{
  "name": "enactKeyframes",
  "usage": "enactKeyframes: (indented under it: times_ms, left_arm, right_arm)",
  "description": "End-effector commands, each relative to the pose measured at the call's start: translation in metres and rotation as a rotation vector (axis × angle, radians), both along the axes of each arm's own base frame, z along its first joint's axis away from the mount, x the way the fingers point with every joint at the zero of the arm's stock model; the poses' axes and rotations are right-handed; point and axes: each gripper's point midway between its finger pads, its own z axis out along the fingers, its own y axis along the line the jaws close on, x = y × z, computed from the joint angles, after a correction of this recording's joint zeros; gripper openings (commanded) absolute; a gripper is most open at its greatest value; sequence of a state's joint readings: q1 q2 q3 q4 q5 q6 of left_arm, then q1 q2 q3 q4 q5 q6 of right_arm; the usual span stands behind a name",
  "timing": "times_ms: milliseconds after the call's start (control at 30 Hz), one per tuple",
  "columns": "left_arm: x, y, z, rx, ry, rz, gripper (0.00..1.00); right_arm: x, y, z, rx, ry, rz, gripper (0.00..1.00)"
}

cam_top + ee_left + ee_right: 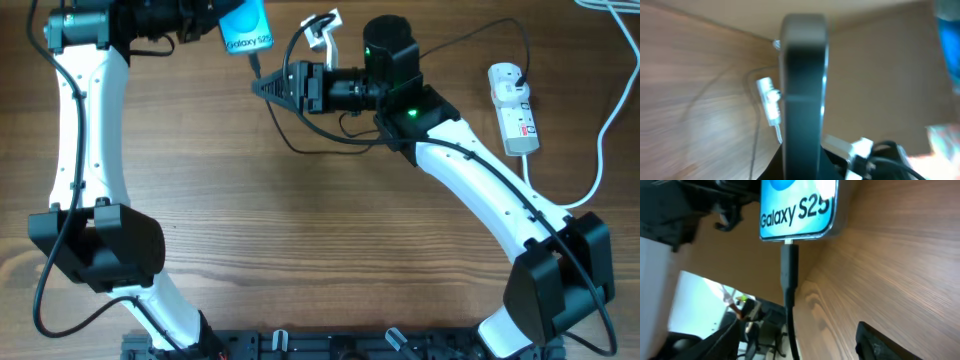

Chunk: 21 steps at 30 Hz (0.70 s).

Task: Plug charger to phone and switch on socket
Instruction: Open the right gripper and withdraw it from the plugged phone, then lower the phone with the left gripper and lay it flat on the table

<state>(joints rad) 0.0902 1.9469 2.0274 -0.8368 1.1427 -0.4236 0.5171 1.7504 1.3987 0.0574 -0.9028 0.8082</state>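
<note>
The phone (247, 28), with a light blue screen and a white text band, is held in the air at the table's far edge by my left gripper (215, 25), which is shut on it. In the left wrist view the phone (804, 90) shows edge-on. The charger's black connector (789, 265) sits in the phone's (796, 210) lower edge. Its thin cable (300, 140) hangs down between the fingers of my right gripper (797, 345), which is open and does not touch it. My right gripper (262, 87) is just below the phone. The white socket (513, 108) lies at the far right.
The socket's thick white cord (605, 130) runs along the right edge. The black cable loops over the table below the right arm. The socket also shows far off in the left wrist view (769, 102). Both arm bases stand at the front edge.
</note>
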Motion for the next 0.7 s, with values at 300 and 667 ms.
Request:
enactKeyframes:
  times_ms: [300, 667]
  left_arm:
    - [0.003, -0.063, -0.094, 0.28, 0.077, -0.079, 0.04]
    - [-0.006, -0.157, -0.177, 0.326, 0.216, -0.202, 0.04]
  right_arm:
    - [0.034, -0.163, 0.004, -0.509, -0.112, -0.578, 0.94]
    - [-0.001, -0.316, -0.037, -0.782, 0.156, -0.776, 0.97]
